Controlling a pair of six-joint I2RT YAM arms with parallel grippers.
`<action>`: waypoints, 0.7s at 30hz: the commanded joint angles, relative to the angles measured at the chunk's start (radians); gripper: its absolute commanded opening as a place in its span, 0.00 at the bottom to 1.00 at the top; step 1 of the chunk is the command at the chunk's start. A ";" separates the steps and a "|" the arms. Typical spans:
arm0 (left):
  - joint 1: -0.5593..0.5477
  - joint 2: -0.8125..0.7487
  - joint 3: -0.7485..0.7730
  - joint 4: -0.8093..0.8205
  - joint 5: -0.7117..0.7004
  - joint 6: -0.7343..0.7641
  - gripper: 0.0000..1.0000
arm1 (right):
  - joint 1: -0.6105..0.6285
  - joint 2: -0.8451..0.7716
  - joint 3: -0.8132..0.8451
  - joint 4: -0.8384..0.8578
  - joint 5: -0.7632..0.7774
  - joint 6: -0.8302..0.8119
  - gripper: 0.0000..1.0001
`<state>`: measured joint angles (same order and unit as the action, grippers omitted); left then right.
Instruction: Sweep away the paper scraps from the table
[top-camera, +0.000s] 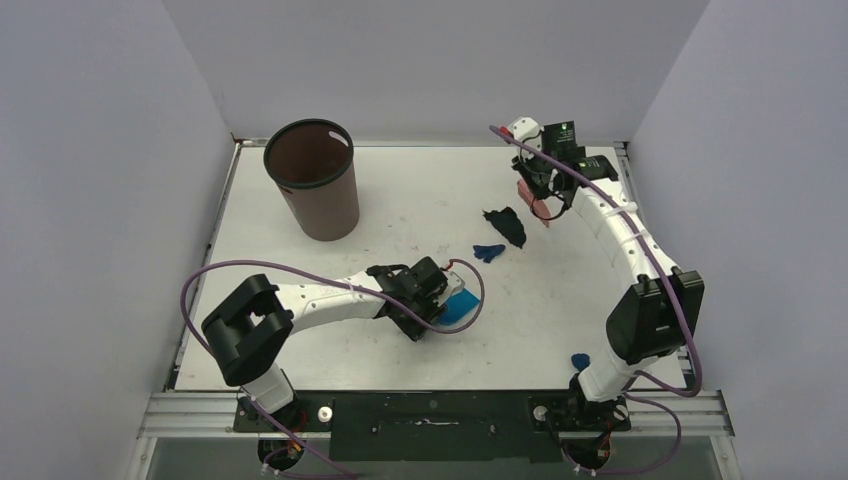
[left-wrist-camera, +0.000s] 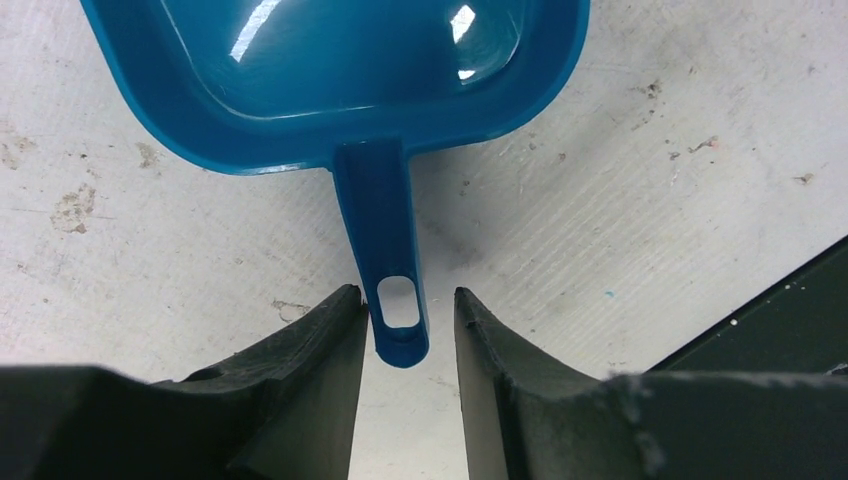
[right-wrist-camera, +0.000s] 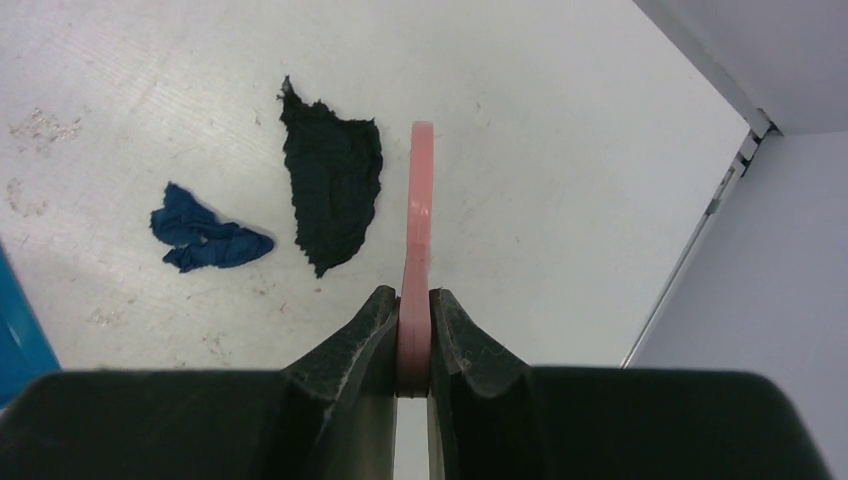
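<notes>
Two paper scraps lie together at the table's middle right: a black one and a dark blue one. Both also show in the right wrist view, the black one and the blue one. A third blue scrap lies near the right arm's base. My right gripper is shut on the pink brush, held just behind the black scrap. My left gripper is open. Its jaws straddle the end of the blue dustpan's handle, with a gap on the right side. The dustpan rests on the table.
A tall brown bin stands at the back left of the table. Grey walls close in the table on three sides. The metal rim runs close to the right of the brush.
</notes>
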<state>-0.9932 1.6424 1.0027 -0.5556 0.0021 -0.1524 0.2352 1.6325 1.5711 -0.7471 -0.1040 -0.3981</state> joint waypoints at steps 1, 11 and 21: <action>-0.002 -0.001 0.005 0.004 -0.034 0.001 0.34 | 0.002 0.050 -0.009 0.181 0.078 -0.024 0.05; -0.002 0.043 0.019 -0.022 -0.065 0.000 0.19 | 0.086 0.170 -0.031 0.277 0.099 -0.115 0.05; -0.001 0.024 0.189 -0.222 -0.059 -0.010 0.06 | 0.284 0.051 -0.117 0.119 0.082 -0.026 0.05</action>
<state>-0.9932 1.6894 1.0508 -0.6441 -0.0631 -0.1638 0.4583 1.7790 1.4551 -0.5472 -0.0055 -0.4885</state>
